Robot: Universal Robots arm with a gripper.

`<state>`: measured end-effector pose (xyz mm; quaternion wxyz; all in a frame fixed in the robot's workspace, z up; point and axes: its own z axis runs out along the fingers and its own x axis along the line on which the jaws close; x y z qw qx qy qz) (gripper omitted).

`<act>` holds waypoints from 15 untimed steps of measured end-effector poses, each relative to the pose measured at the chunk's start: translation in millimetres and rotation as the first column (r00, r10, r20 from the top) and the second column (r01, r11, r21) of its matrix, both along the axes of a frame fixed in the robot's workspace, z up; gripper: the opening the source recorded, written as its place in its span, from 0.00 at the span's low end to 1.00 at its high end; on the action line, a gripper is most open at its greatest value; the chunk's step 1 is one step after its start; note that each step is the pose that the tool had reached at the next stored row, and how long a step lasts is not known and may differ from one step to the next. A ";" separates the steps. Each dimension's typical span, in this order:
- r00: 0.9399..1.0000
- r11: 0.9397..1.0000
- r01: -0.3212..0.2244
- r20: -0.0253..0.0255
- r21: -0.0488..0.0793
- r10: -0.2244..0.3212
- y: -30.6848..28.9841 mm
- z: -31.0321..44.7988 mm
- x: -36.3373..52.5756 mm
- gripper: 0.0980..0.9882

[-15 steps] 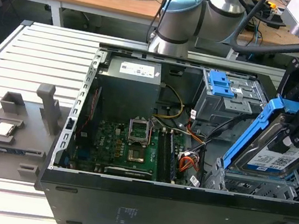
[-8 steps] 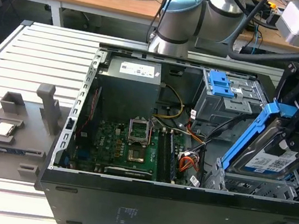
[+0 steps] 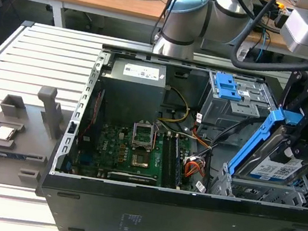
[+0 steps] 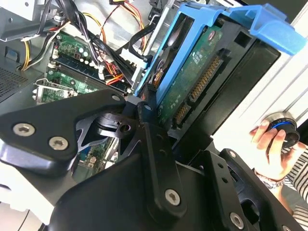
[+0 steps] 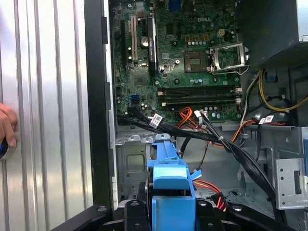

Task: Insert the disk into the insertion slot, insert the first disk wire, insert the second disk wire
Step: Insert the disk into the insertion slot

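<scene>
Black steel tower case (image 3: 156, 210), lying open on its side on the slatted aluminium table (image 3: 28, 60), takes up the exterior view's foreground and holds the computer's parts. A grey power-supply box (image 3: 132, 86) sits at upper centre, a green motherboard (image 3: 130, 153) lies below it, and two drive cages line the frame's right. At upper right stands the taller grey cage (image 3: 243, 109) carrying a blue ribbed latch plate (image 3: 229, 86). At lower right sits the insertion slot (image 3: 259, 192), a silver perforated sheet-metal cage.

The black two-finger gripper (image 3: 301, 139) hangs at the right edge, clamped across the disk (image 3: 273, 158), a silver-grey hard drive with a white label in a bright blue plastic carrier. The disk is tilted over the slot with its lower end at the bay's mouth, not seated; I cannot tell whether it touches there. That slant probably helps the leading edge find the bay.

In the second wrist view the disk's connector edge (image 4: 207, 77) faces the gripper, away from the bay, likely so it stays reachable. Orange, red and black wires (image 3: 192, 168) lie loose mid-case, not plugged into the disk.
</scene>
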<state>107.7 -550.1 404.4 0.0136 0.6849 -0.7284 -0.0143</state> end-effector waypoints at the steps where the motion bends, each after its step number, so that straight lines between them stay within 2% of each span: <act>1: 1.000 1.000 0.000 0.000 0.000 0.000 0.0 -1.5 0.0 0.30; 8: 1.000 1.000 0.000 0.000 0.000 0.000 0.0 -10.3 0.0 0.30; 15: 1.000 1.000 0.000 0.000 0.000 0.000 0.0 -10.6 0.0 0.31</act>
